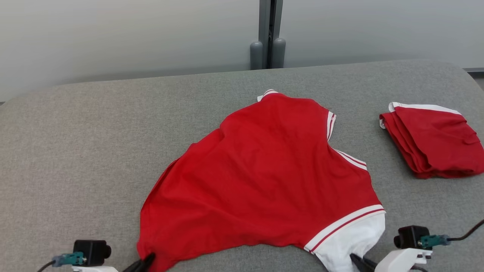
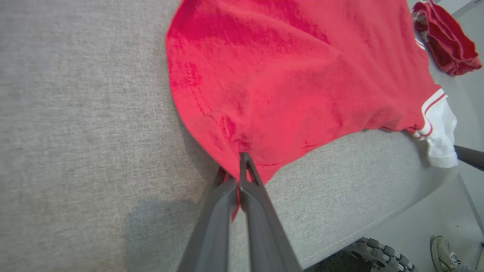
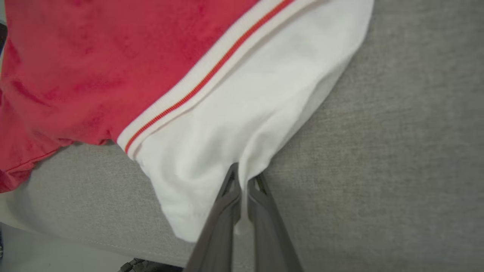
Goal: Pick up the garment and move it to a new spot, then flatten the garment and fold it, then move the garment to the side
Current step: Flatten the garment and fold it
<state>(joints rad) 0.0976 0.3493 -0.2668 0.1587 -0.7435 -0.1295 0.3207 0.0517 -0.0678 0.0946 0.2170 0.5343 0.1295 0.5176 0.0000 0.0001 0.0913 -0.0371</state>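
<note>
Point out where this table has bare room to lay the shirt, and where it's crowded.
Bare: the wide table left of the red shirt, and the far strip between it and the wall. Crowded: the right side, beside the folded garment.

A folded red cloth (image 1: 435, 143) lies on the grey table (image 1: 75, 151), a shoe (image 2: 446, 255) on the floor below.

A grey fabric-covered surface (image 1: 75, 151) is stretching across the frame from left to right. A red-and-white garment (image 1: 261, 177) is lying spread over its centre and lower middle, while a folded red cloth (image 1: 435, 143) is resting well apart at the right edge.
</note>
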